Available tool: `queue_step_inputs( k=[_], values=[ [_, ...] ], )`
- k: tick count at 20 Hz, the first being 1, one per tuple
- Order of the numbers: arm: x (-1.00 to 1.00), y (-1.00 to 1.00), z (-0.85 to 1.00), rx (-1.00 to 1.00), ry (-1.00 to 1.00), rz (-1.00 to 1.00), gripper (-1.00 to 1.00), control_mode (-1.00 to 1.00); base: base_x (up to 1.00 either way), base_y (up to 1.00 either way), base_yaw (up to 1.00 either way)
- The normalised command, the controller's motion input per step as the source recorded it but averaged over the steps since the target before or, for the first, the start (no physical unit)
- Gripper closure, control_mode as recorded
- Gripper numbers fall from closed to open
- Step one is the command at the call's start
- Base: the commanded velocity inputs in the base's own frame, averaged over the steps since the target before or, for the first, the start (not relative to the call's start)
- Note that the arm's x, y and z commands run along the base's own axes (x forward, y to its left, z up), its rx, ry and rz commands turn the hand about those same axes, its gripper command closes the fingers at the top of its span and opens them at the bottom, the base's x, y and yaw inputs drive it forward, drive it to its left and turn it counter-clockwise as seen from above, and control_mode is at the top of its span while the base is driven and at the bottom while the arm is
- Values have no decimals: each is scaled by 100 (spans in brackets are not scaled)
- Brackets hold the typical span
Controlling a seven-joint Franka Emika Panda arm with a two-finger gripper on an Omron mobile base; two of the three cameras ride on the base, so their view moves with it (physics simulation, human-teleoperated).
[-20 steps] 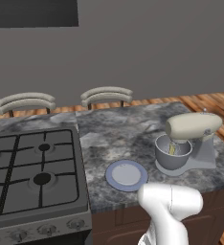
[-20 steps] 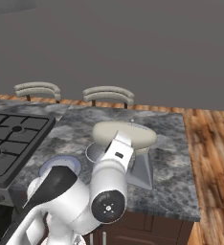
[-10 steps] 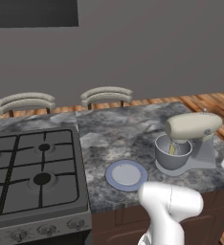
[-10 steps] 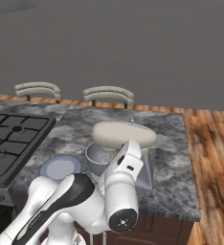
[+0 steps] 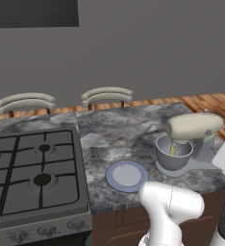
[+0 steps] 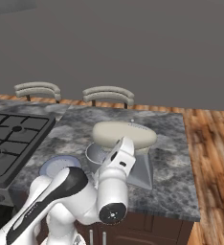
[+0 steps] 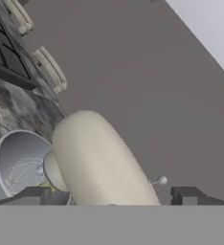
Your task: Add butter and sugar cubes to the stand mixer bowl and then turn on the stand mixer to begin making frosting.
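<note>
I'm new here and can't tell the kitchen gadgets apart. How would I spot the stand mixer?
Find the grey stone counter right of the gas stove. Near its right end stands the stand mixer, a rounded cream head over a grey metal bowl. The blue-rimmed plate beside it lies flat and low.

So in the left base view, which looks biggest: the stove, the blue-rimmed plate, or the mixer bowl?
Largest to smallest, as they look:
1. The stove, by far.
2. The blue-rimmed plate and the stand mixer bowl look about alike across; I would not rank them.

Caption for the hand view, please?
Open end effector faces the stand mixer, its bowl alongside.
</note>
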Motion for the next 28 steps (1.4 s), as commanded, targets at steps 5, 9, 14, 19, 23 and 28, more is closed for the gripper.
queue_step_inputs(
  k=[5,9,14,19,23,28],
  values=[
    [18,-8,-2,0,2,-1,-100,-100,0,0,0],
    [16,-3,0,0,1,-1,-100,-100,0,0,0],
    [7,-2,0,0,5,-3,-100,-100,0,0,0],
    [12,-6,-6,0,9,-7,-100,-100,0,0,0],
    [14,-14,-7,0,5,-6,-100,-100,0,0,0],
    [6,-2,-11,0,0,-6,-100,-100,0,0,0]
  ],
)
